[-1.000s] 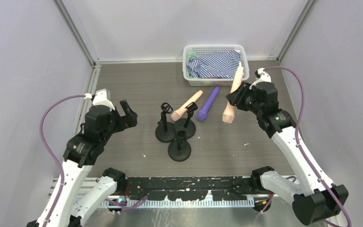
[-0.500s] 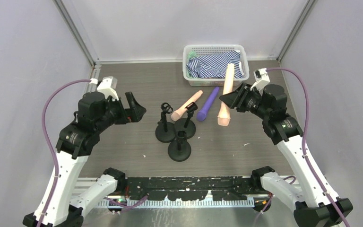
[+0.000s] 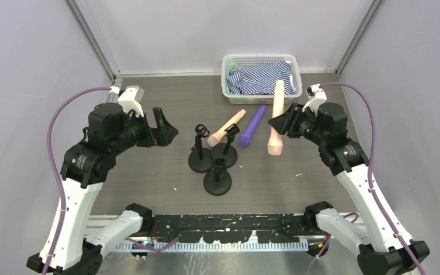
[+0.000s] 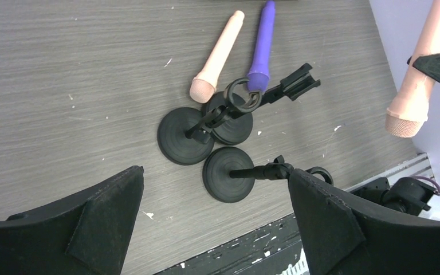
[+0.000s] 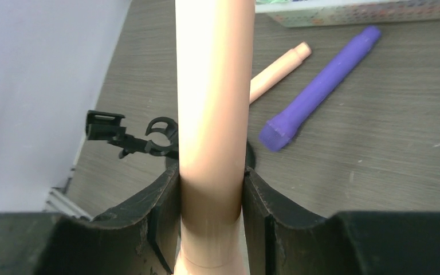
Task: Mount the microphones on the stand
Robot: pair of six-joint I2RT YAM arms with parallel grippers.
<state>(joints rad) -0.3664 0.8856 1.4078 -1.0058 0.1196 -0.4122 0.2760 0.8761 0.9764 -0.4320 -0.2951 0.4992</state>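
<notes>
One peach microphone is clamped mid-handle by the right gripper, head down near the stands, presumably for clipping in, while the left gripper is held wide and empty

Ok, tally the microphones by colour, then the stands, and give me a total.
peach microphone: 2 (one held in the right gripper)
purple microphone: 1
black stand: 3
total: 6
</notes>
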